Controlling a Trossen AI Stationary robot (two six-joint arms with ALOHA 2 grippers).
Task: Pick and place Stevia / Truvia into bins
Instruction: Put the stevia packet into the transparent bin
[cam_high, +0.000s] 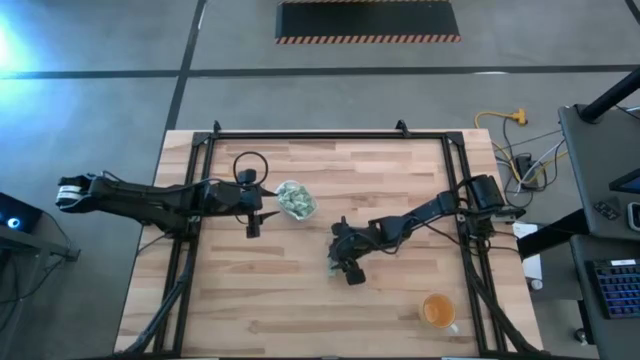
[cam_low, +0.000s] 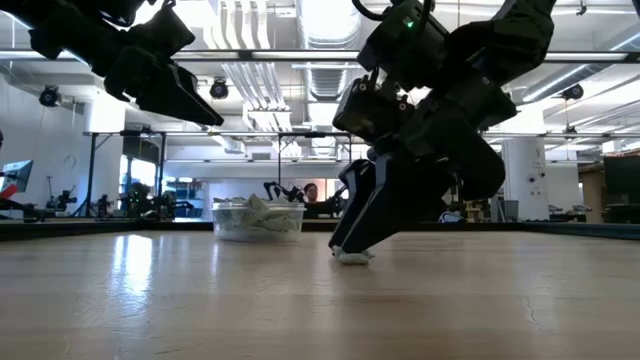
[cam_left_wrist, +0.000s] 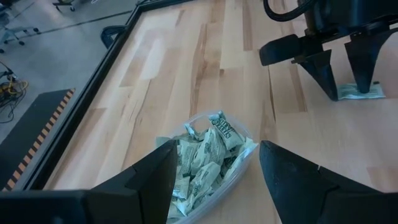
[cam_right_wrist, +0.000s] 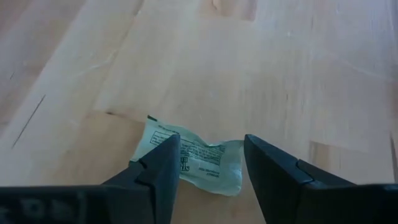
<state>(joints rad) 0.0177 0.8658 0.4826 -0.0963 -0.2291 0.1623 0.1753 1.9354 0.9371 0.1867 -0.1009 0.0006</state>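
Right gripper (cam_right_wrist: 208, 162) low at centre of high view, fingers spread astride loose packet (cam_right_wrist: 189, 158) on table (cam_high: 300, 300). Left gripper (cam_left_wrist: 214, 171) spread, beside packet-filled tub (cam_high: 296, 199) centre-left.

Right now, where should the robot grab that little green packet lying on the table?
Probably across the packet's middle, coming straight down from above. It lies flat and a bit crumpled on the table, so there is no edge to reach from the side. The right gripper is open with a finger toward each short end, so closing there should pinch it.
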